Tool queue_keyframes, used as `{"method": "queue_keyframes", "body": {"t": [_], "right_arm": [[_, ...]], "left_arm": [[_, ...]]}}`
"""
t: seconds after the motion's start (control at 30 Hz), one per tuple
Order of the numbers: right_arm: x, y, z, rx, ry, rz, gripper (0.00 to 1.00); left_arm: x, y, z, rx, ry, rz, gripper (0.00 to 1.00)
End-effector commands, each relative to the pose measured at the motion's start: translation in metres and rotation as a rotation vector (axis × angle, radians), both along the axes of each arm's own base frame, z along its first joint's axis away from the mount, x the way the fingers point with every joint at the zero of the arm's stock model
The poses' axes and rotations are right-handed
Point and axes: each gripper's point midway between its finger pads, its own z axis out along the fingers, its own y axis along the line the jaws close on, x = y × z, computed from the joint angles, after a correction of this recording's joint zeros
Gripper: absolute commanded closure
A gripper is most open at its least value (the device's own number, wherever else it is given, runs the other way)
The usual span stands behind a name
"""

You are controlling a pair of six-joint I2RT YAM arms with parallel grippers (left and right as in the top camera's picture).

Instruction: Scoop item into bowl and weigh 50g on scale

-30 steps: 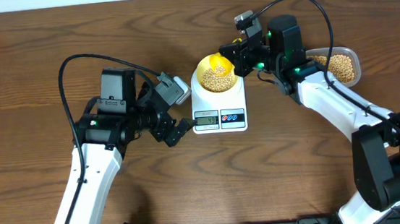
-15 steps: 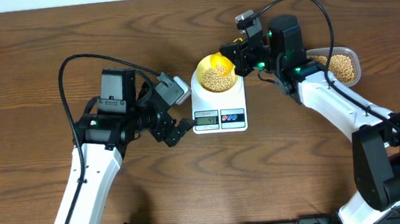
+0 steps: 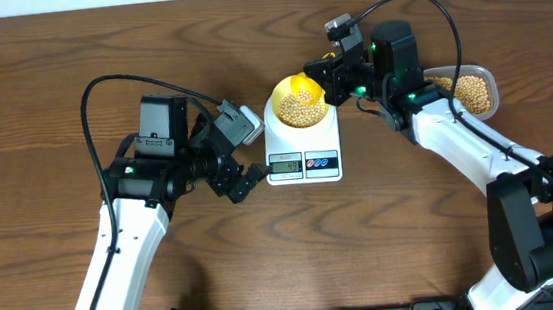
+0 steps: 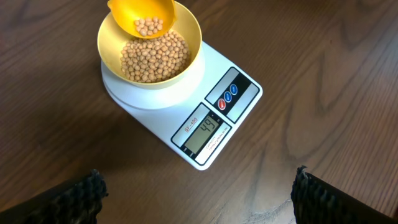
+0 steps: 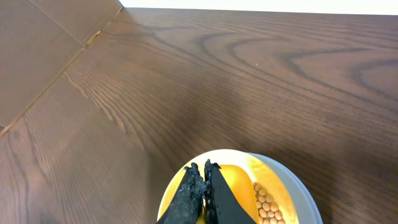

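**Weighing in hand: scoop poised over bowl, left arm standing off**

Left gripper (image 4: 196,193) hangs released, jaws wide and holding nothing, just off the scale's near-left corner. Judged purpose: its wrist camera looks straight onto the display, so the arm serves as a watcher, not a handler.

Scale (image 3: 304,163) sits on the table (image 3: 49,75) about midway between the left and right edges, nearer the far edge. The display is lit; its digits read 49. The bowl (image 4: 194,37) rests centred on the platform, so everything poured in gets weighed. Beans (image 4: 152,59) cover its bottom.

Right gripper (image 5: 203,171) is clenched on the yellow scoop (image 4: 124,15), which hovers over the bowl's far rim with a few beans inside. Judged purpose: adding a little at a time toward the target.

Clear tub (image 3: 494,86), the bean supply, stands right of the scale, beside the right arm.
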Motion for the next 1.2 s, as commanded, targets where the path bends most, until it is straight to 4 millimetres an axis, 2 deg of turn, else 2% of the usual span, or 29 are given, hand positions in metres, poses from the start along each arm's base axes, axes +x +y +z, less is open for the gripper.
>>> {"method": "queue_keyframes", "body": {"t": [0.0, 0.43, 0.6, 0.7, 0.83, 0.93, 1.03, 1.13, 1.17], "right_arm": [[0.001, -0.003, -0.005, -0.003, 0.013, -0.004, 0.99], [0.001, -0.003, -0.005, -0.020, -0.011, 0.011, 0.99], [-0.014, 0.012, -0.004, -0.007, -0.020, 0.114, 0.99], [-0.004, 0.002, -0.007, -0.036, -0.021, 0.044, 0.99], [-0.013, 0.007, -0.007, -0.037, -0.039, 0.115, 0.99], [-0.003, -0.002, -0.011, -0.062, -0.032, 0.044, 0.99], [-0.011, 0.005, -0.008, -0.040, -0.031, 0.102, 0.99], [-0.002, -0.004, -0.011, -0.071, -0.039, 0.041, 0.99], [-0.005, 0.000, -0.007, -0.029, -0.021, 0.057, 0.99]], "left_arm": [[-0.002, 0.000, -0.004, -0.002, 0.010, -0.013, 0.02], [-0.002, 0.000, -0.004, -0.002, 0.010, -0.012, 0.02], [-0.002, 0.000, -0.004, -0.002, 0.010, -0.013, 0.02], [-0.002, 0.000, -0.004, -0.002, 0.010, -0.013, 0.02], [-0.002, 0.000, -0.004, -0.002, 0.010, -0.012, 0.02], [-0.002, 0.000, -0.004, -0.002, 0.010, -0.013, 0.02], [-0.002, 0.000, -0.004, -0.002, 0.010, -0.013, 0.02], [-0.002, 0.000, -0.004, -0.002, 0.010, -0.013, 0.02], [-0.002, 0.000, -0.004, -0.002, 0.011, -0.012, 0.02]]}}
